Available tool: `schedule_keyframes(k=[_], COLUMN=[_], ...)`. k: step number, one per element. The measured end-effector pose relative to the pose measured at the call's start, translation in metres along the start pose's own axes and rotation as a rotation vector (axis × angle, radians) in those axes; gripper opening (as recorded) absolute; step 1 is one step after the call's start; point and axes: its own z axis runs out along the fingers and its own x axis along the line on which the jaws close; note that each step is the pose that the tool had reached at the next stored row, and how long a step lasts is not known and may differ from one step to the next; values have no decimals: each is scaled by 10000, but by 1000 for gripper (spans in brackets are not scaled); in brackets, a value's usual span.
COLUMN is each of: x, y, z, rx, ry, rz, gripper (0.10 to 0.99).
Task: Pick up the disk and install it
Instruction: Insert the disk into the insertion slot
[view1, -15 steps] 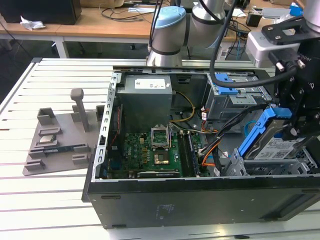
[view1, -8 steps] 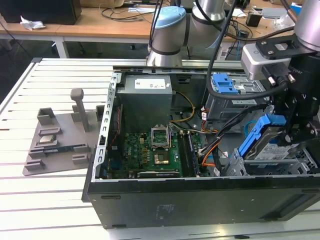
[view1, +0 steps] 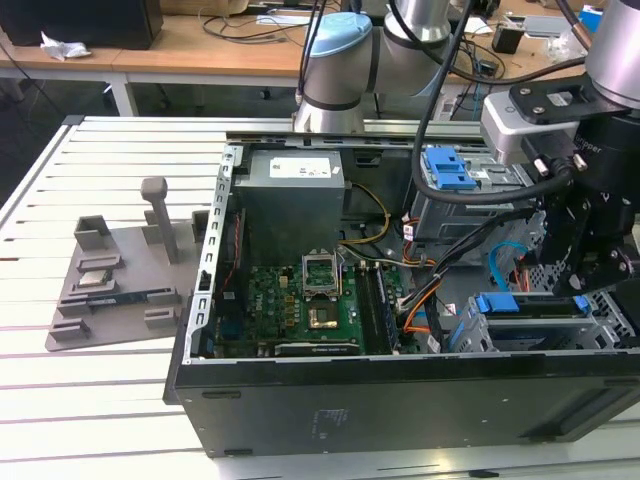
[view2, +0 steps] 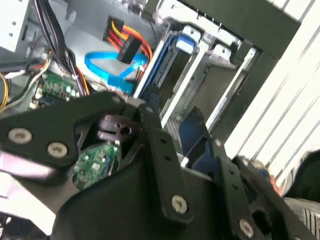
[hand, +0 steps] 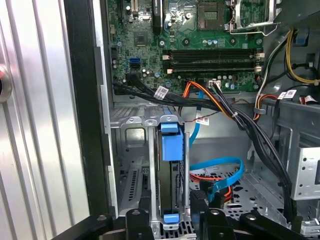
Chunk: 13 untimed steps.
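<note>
White slatted tabletop (view1: 110, 400) carries an open computer case (view1: 400, 400), with wooden desks and cables behind it at 12 o'clock in the exterior view. We see the green motherboard (view1: 310, 300) lying flat in the case, a grey power-supply box (view1: 295, 195) at 12 o'clock from it, and a grey fixture plate (view1: 120, 275) on the table at 9 o'clock from the case. We note the gripper (view1: 590, 290) down inside the case at 3 o'clock in the exterior view, just above the metal drive cage (hand: 137, 150). The disk (hand: 171, 180) stands on edge in a slot of that cage, its blue carrier tab (hand: 171, 142) at the slot's mouth; in the exterior view we see it at (view1: 525, 315). A blue data cable (hand: 220, 172) and orange wires (view2: 130, 37) lie on the case floor beside the cage. We see the black fingers (hand: 200, 210) straddling the disk's near end in the first wrist view; they stand spread and do not press on it.
</note>
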Motion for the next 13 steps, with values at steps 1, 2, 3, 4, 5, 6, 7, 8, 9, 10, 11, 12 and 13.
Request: schedule_keyframes(k=[1,2,3,4,5,6,7,8,9,10,11,12,13], x=[0,0,0,0,1,0,0,0,0,0,0,0,0], y=[0,0,1,2,2,0,-3,-4,-5,-6,-8,-9,-11], z=[1,3,5,6,10,11,11,12,12,13,14,15,16], rx=[0,1,0,-12,-219,-431,-697,-886,-1073,-1339,-1523,-1806,-2089], ry=[1,1,0,1,12,27,45,58,71,87,100,118,137], rz=[0,0,0,1,4,7,11,15,18,22,25,28,33], gripper=[439,439,427,361,298,239,176,114,106,106,106,106,106])
